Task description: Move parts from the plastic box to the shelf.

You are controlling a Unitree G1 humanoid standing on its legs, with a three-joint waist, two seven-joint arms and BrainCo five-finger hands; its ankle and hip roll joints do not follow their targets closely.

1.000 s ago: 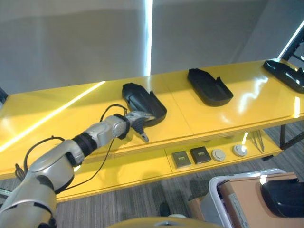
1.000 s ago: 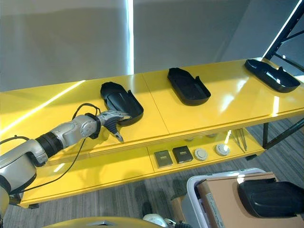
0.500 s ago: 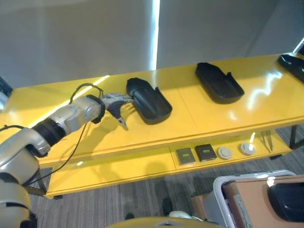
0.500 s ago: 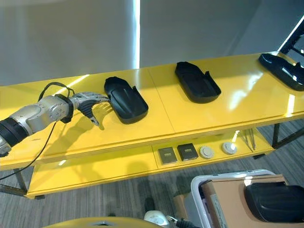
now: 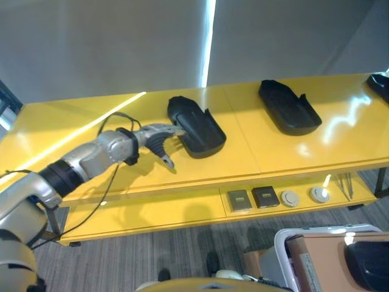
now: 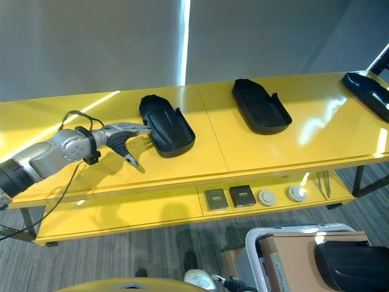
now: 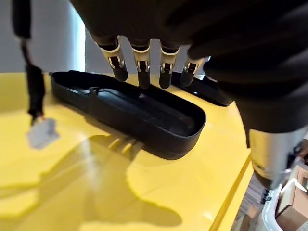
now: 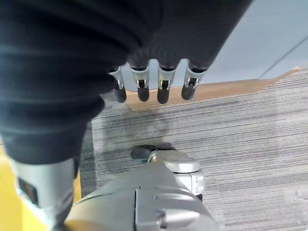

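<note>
A long yellow shelf (image 5: 279, 152) runs across the scene in front of a grey wall, with a lower yellow tier (image 5: 182, 210) beneath its front edge. Three black moulded parts lie on the top surface, well apart from one another. The nearest part (image 5: 196, 126) is an elongated shallow tray shape with a rounded near end, a raised rim and a small notch standing up on one long side; it lies at an angle, hollow side up. A second part (image 5: 289, 114) of the same shape lies further along to the right, and a third part (image 6: 368, 92) sits at the far right end, cut off by the picture edge.

At the lower right stands the plastic box (image 6: 267, 258), pale-rimmed, with a brown cardboard sheet (image 6: 298, 261) in it and another black part (image 6: 352, 264) lying on top.

On the lower tier sit two small dark square blocks (image 5: 252, 198) side by side and, just beside them, two small round white pieces (image 5: 301, 196).

The left hand (image 5: 155, 137) reaches over the shelf, its fingers (image 7: 139, 65) fairly straight and spread loosely, tips just at the left long side of the nearest part, holding nothing; actual contact is unclear. The right hand (image 8: 144, 72) hangs over grey carpet (image 8: 250, 144), fingers relaxed and empty.
</note>
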